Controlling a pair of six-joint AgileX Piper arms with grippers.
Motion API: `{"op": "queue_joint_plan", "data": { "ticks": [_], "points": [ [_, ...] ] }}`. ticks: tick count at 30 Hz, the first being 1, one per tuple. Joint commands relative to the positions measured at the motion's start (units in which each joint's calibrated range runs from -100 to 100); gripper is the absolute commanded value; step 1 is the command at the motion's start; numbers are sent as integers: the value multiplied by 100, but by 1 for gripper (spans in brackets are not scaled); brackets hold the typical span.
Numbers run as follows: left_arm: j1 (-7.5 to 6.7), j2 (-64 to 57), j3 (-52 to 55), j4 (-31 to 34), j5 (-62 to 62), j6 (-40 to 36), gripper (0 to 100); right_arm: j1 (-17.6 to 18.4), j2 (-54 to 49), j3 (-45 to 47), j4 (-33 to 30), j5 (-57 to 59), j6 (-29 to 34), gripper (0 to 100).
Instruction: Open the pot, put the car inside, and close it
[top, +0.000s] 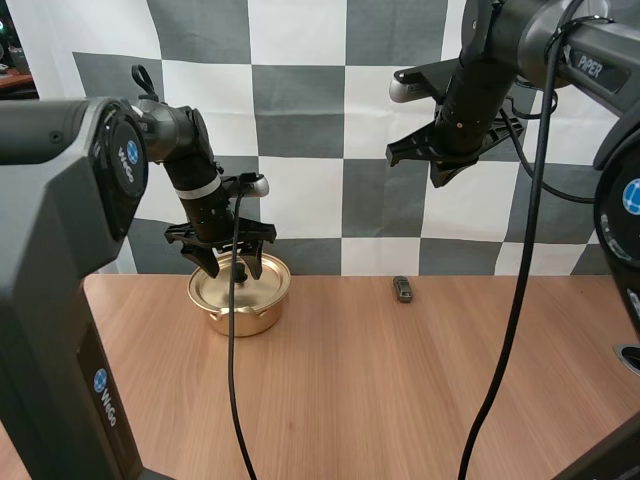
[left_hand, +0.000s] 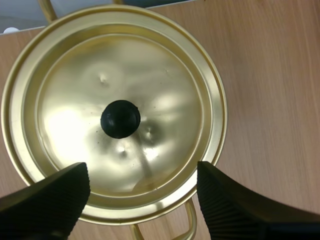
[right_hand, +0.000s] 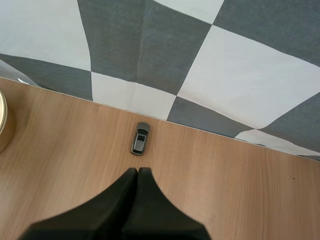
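The left claw (top: 232, 266) hangs wide open just over the gold pot (top: 240, 300), its fingers spread above the lid (left_hand: 150, 70) near the black knob (left_hand: 120, 119), holding nothing. The right claw (right_hand: 138, 172) is closed and empty, raised above the small grey car (right_hand: 140, 138). The car lies on the tabletop (top: 400, 380), well apart from the pot.

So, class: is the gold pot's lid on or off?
On. The lid sits level in the pot, knob centred; the open left gripper hovers above it.
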Motion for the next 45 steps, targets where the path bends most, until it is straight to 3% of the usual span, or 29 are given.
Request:
{"op": "queue_joint_plan", "data": {
  "ticks": [1,13,45],
  "points": [
    [-4,2,8,4,-13,25,100,4,-1,3,2,0,4,0],
    [-4,27,8,4,-1536,212,100,4,-1,3,15,0,4,0],
    [-4,747,21,-170,-1717,520,100,4,-1,3,26,0,4,0]
  ]
}}
